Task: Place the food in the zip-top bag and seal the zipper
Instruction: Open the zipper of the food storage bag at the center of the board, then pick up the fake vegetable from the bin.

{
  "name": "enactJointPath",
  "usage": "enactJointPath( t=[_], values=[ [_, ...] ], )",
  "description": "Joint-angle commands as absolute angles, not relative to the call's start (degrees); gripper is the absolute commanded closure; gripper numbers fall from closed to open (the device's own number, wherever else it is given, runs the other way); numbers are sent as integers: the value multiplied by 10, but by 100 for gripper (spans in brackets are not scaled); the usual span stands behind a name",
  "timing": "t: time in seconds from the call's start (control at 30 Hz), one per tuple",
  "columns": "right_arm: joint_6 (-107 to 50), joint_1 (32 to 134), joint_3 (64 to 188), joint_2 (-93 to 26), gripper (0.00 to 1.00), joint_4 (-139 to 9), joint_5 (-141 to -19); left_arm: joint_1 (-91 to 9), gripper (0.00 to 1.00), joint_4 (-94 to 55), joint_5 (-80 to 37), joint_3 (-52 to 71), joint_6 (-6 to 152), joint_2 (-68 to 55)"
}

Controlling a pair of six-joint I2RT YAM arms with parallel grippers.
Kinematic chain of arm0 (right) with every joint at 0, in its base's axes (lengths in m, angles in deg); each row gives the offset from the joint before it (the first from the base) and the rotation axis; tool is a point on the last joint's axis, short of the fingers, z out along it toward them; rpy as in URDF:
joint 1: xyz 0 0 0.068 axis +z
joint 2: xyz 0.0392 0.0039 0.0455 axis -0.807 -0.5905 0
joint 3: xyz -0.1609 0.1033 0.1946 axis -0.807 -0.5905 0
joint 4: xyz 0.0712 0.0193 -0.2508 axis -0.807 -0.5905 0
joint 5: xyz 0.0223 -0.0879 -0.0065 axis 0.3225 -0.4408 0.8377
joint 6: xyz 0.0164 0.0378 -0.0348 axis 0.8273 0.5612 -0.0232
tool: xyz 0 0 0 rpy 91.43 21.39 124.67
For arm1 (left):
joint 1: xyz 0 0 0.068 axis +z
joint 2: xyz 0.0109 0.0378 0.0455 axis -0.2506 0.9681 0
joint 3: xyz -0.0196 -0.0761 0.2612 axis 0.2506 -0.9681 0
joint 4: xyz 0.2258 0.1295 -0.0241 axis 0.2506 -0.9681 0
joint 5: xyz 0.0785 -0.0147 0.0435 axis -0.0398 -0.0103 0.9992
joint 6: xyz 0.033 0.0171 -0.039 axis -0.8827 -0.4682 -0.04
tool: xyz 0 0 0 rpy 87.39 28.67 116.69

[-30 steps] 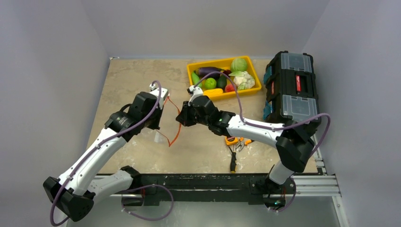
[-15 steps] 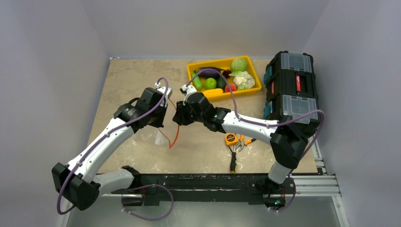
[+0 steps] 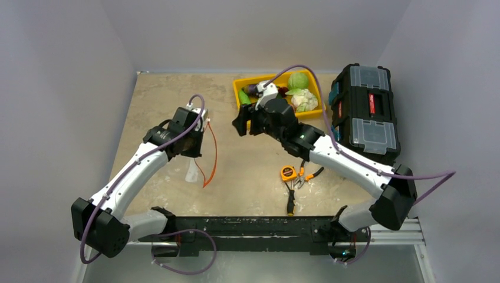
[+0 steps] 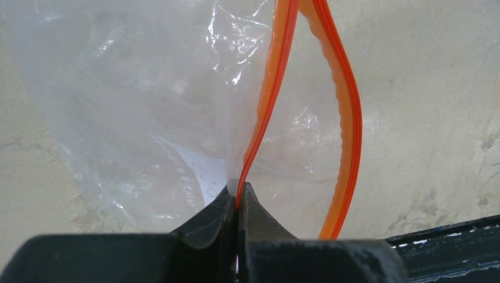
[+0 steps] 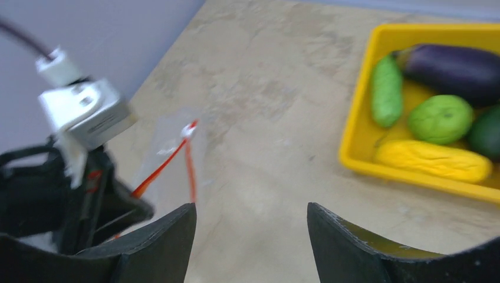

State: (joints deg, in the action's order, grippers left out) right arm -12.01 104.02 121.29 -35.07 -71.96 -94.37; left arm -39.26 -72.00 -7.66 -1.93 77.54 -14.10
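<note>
Zip-top bag [image 4: 135, 106], clear and crinkled, hangs from the left gripper [image 4: 237, 197], whose jaws are pinched tight on one lip of the orange-red zipper [image 4: 268, 100]. The other lip bows away, so the mouth gapes. It hangs over the beige surface [image 3: 247, 171], left of the yellow tray [image 5: 357, 135]; whether its bottom touches cannot be told. The food lies in that tray: eggplant [image 5: 454, 65], lime [image 5: 441, 118], a yellow piece [image 5: 433, 160]. The right gripper [image 5: 250, 218] hovers near the tray, jaws spread, holding nothing.
</note>
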Motion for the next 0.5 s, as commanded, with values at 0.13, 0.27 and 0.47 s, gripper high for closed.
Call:
enactJointPath(
  t=[0.13,0.27,0.47],
  values=[
    [-200,931,1259,-419,32,-724,-1202,-389,100,-713,-56,-27,779,-148],
    [-248,890,1345,-521,30,-755,-1278,-389,100,-714,-42,-33,778,-156],
    [-311,847,1460,-657,9,-791,-1327,-389,100,-710,-47,-35,777,-157]
  ],
)
